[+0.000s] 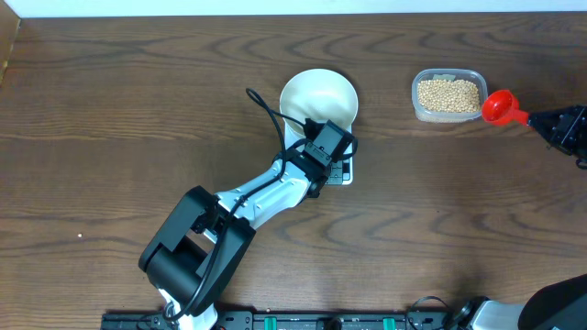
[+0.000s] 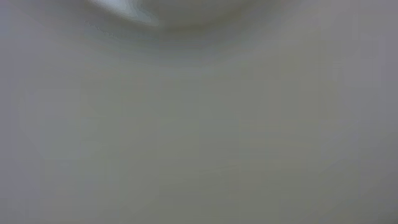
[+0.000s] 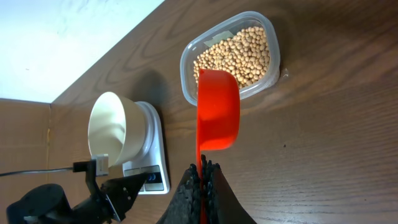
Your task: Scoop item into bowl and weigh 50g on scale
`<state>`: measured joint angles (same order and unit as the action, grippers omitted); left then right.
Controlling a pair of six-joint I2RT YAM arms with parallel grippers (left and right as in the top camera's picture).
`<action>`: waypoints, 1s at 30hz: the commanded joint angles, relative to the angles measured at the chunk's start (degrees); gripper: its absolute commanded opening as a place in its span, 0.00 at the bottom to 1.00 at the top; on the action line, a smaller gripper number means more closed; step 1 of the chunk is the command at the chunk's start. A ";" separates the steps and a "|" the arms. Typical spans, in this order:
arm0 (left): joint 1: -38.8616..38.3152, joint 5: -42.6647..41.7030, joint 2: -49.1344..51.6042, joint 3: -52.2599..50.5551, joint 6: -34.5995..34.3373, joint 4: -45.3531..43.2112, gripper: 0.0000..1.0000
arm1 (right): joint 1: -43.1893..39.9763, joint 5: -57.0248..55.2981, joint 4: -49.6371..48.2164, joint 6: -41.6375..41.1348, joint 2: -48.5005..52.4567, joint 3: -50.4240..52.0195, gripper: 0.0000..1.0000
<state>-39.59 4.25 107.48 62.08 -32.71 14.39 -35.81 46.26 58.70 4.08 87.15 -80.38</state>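
The white bowl (image 1: 317, 92) sits empty on the scale (image 3: 153, 146). Over the scale's front edge the left claw (image 1: 319, 128) is shut at the scale's buttons. Well right of the scale on the tabletop (image 1: 440, 211), beans (image 1: 448, 93) fill a clear tub (image 1: 417, 108). Farther right still, the right claw (image 3: 202, 179) clamps a red scoop (image 3: 217, 115) by its handle.
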 commanded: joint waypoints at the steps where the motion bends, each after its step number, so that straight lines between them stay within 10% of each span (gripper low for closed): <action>1: 1.09 5.46 5.38 -3.80 -1.95 3.56 0.07 | -0.09 0.42 0.07 1.20 0.20 0.37 0.01; 15: 1.11 1.44 2.51 -3.69 0.74 4.04 0.07 | -0.09 0.42 0.00 1.20 0.20 0.37 0.01; 30: 2.40 1.57 -30.32 -3.69 2.01 16.50 0.08 | -0.09 1.09 -0.22 1.18 0.20 0.37 0.01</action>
<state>-38.39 4.71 81.80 58.11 -31.46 29.17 -35.81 46.28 58.59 4.23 87.15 -80.38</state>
